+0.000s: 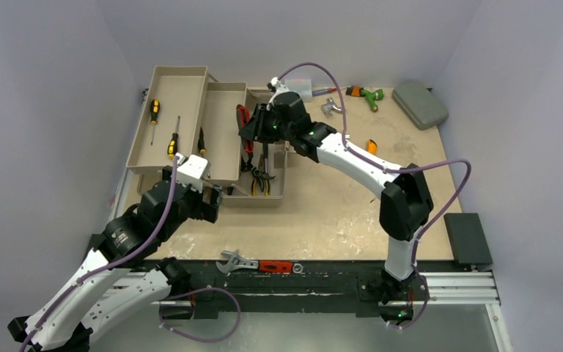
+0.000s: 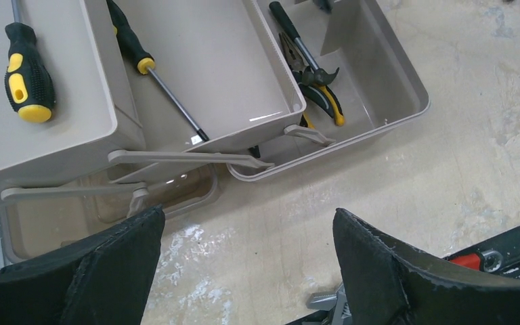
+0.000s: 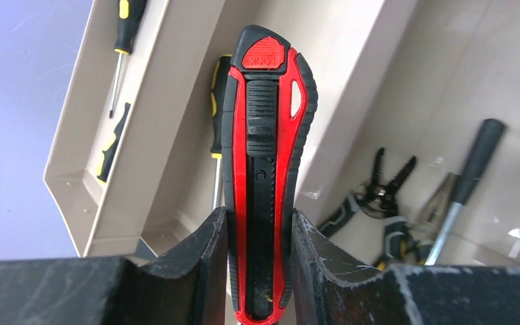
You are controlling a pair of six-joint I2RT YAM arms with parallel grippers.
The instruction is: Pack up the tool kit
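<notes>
Right gripper [image 3: 258, 223]: jaws narrow, clamped on red-and-black plastic utility knife [image 3: 263, 115], above long beige plastic toolbox [image 1: 183, 95]. Left gripper [image 2: 247, 233]: jaws wide, empty, beside toolbox's near edge.

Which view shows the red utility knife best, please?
Right wrist: the utility knife fills the frame, clamped in the right end effector. Top view shows only a red sliver; left wrist, nothing.

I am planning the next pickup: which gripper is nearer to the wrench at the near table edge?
Left. The left gripper hovers open just beyond the wrench; the right gripper is over the toolbox, holding a red utility knife.
</notes>
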